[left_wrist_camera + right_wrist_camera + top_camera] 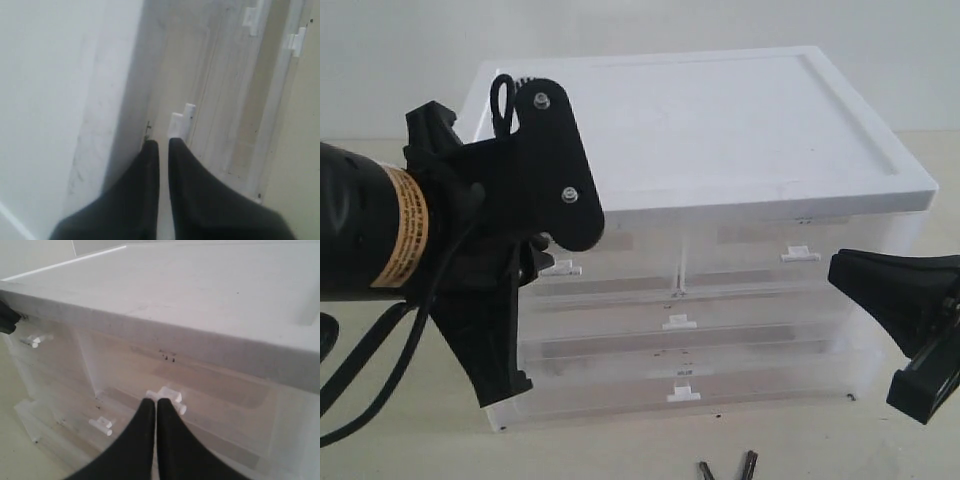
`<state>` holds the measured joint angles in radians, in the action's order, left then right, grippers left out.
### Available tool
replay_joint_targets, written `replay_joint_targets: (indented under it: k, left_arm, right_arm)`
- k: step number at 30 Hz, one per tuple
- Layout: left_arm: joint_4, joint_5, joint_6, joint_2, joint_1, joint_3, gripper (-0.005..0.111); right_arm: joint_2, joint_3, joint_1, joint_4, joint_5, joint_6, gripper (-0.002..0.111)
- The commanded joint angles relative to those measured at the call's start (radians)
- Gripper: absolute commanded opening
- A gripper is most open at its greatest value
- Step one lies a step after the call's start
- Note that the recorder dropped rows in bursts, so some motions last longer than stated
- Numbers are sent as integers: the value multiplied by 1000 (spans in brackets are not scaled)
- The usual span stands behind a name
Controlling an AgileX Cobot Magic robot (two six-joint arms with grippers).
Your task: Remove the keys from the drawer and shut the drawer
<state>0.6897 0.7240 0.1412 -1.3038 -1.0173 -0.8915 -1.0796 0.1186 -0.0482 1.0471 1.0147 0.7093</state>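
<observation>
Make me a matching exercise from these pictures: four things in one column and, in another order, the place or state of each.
Things
1. left fingers
2. right fingers
3. cabinet top
4. lowest tab

Places or states
a. bottom middle of the front
b. closed, tips by the upper right tab
c. flat, with a raised rim
d. closed, tips by the upper left tab

Pairs: 1-d, 2-b, 3-c, 4-a

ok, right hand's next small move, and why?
Probably keep the right hand still by the white tab handle while the left hand moves. The drawer with the black characters looks fully shut, no keys are in view, and the hand's shut tips sit right at that handle. Whether they touch it I cannot tell.
</observation>
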Motion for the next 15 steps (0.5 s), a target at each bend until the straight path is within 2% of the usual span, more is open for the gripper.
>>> replay_joint_targets:
  k: [1, 2, 4, 5, 7, 9, 15]
  left_arm:
    - [44, 12, 82, 9, 1, 0, 5]
    - [-42, -11, 40, 18, -16, 0, 5]
    - [-291, -44, -178, 31, -89, 0, 5]
    - [-439, -60, -347, 21, -126, 13, 5]
    - [-463, -160, -366, -35, -144, 74, 5]
    - [-414, -191, -334, -128, -144, 107, 5]
    - [-357, -329, -198, -287, -125, 107, 5]
  right_arm:
    - [-1, 5, -2, 11, 8, 1, 0]
    - [-1, 5, -2, 11, 8, 1, 0]
    - [-1, 5, -2, 11, 8, 3, 0]
    - [-1, 5, -2, 11, 8, 3, 0]
    - [-1, 5, -2, 11, 8, 3, 0]
    - [-1, 5, -2, 11, 8, 3, 0]
    - [-1, 5, -2, 11, 8, 3, 0]
